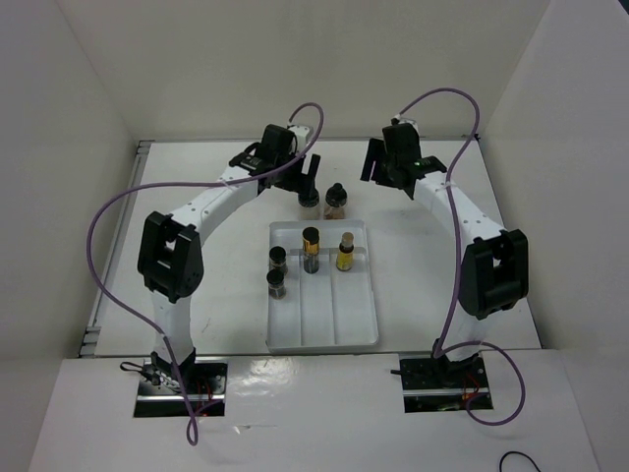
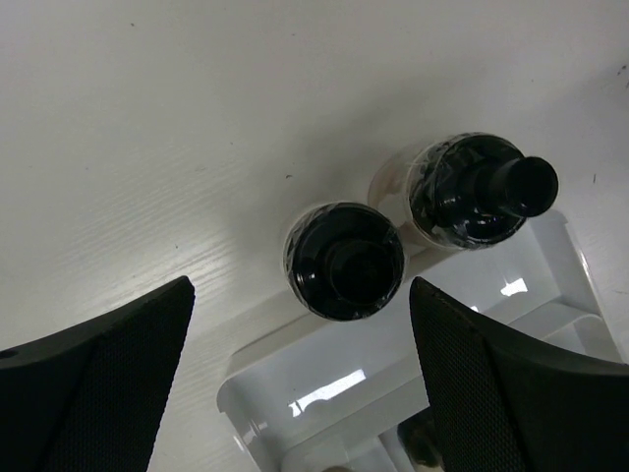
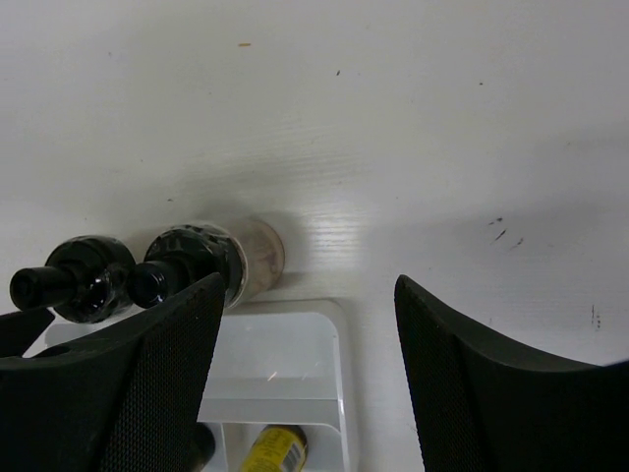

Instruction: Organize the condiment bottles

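Two short dark jars (image 1: 277,259) (image 1: 276,282) stand in the left lane of the white tray (image 1: 324,334). The black-capped yellow bottle (image 1: 311,248) stands in the middle lane and the cork-topped one (image 1: 345,253) in the right lane. The white jar (image 1: 308,200) and the pinkish-brown jar (image 1: 336,202) stand on the table behind the tray. My left gripper (image 1: 309,182) is open over the white jar (image 2: 344,261), which lies between its fingertips; the pinkish-brown jar (image 2: 482,187) is beside it. My right gripper (image 3: 310,280) is open and empty, just right of the pinkish-brown jar (image 3: 257,254).
The tray's far-left corner (image 2: 236,393) lies under my left gripper. White walls enclose the table at the back and on both sides. Purple cables loop above both arms.
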`<act>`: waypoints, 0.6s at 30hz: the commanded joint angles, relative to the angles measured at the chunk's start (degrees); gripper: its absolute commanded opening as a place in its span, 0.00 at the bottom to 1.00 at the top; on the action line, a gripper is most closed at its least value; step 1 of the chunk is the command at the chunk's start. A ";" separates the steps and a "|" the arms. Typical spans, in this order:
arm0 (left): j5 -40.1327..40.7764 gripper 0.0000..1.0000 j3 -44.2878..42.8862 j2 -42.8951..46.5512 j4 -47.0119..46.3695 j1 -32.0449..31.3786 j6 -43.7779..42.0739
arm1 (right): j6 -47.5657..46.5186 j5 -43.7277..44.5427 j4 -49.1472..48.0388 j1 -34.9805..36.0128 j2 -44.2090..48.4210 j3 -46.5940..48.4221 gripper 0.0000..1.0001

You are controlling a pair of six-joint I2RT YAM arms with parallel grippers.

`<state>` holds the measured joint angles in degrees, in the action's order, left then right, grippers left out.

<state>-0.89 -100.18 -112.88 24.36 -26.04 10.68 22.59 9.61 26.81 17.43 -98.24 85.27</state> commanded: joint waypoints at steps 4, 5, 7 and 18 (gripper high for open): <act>5.19 0.92 -4.50 -2.60 -3.09 -0.76 1.18 | -1.31 -0.99 -4.13 0.32 1.56 -0.28 0.76; 5.19 0.91 -4.50 -2.61 -3.09 -0.76 1.19 | -1.32 -0.99 -4.13 0.32 1.56 -0.28 0.76; 5.19 0.89 -5.02 -3.14 -3.09 -1.29 1.19 | -1.84 -0.99 -4.13 -0.20 1.56 -0.28 0.76; 7.83 0.77 -5.55 -5.42 -2.56 -3.75 1.19 | -2.90 -0.99 -3.60 -1.87 1.03 -0.28 0.76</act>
<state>5.43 -103.61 -117.36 22.79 -29.10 10.98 20.84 8.45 26.11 16.64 -98.24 85.01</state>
